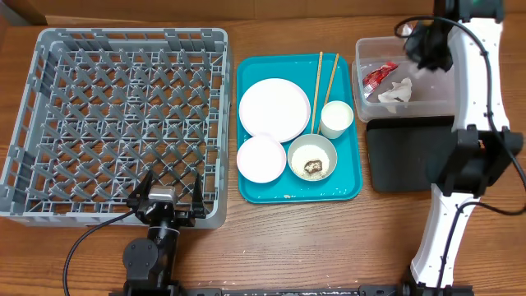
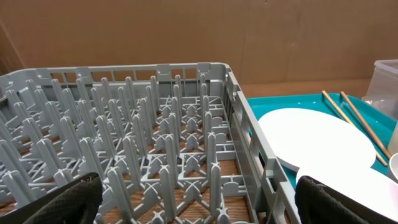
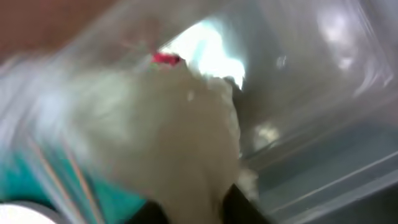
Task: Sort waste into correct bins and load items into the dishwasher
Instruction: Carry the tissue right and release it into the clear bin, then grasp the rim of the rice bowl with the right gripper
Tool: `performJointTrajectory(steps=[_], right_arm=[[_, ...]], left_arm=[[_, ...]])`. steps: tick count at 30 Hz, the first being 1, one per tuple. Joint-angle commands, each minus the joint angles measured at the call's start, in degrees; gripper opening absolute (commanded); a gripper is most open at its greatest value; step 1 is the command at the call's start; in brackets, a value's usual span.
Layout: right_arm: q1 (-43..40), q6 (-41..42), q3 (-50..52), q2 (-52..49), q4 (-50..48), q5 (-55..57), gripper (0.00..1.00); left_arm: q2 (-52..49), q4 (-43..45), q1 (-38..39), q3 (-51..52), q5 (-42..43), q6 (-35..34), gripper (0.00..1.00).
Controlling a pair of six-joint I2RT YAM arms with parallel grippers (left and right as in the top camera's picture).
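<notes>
My right gripper (image 1: pixel 419 57) hangs over the clear tub (image 1: pixel 362 49) at the back right. In the blurred right wrist view its fingers (image 3: pixel 196 199) are close together on the white paper (image 3: pixel 180 124) of the wrapper. The paper (image 1: pixel 398 92) and the wrapper's red part (image 1: pixel 378 76) are inside the tub. The black tray (image 1: pixel 407 156) lies in front of the tub. My left gripper (image 1: pixel 168 197) is open and empty at the front edge of the grey dish rack (image 1: pixel 123 34), with its pegs between the fingers (image 2: pixel 199 199).
The teal tray (image 1: pixel 353 164) holds the white plate (image 1: pixel 274 108), a white bowl (image 1: pixel 261 158), a bowl with a brown lump (image 1: pixel 312 167), the cup (image 1: pixel 336 118) and the chopsticks (image 1: pixel 316 90). A few rice grains (image 1: pixel 288 197) lie at its front edge.
</notes>
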State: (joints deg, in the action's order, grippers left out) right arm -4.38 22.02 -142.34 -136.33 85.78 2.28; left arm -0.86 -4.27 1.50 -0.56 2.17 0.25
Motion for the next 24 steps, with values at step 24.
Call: performJointTrajectory(steps=[24], right_arm=[[21.22, 2.25, -6.99, 8.52, 11.3, -13.97, 0.46]], left_arm=[[0.55, 0.0, -0.02, 0.28, 0.24, 1.03, 1.0]])
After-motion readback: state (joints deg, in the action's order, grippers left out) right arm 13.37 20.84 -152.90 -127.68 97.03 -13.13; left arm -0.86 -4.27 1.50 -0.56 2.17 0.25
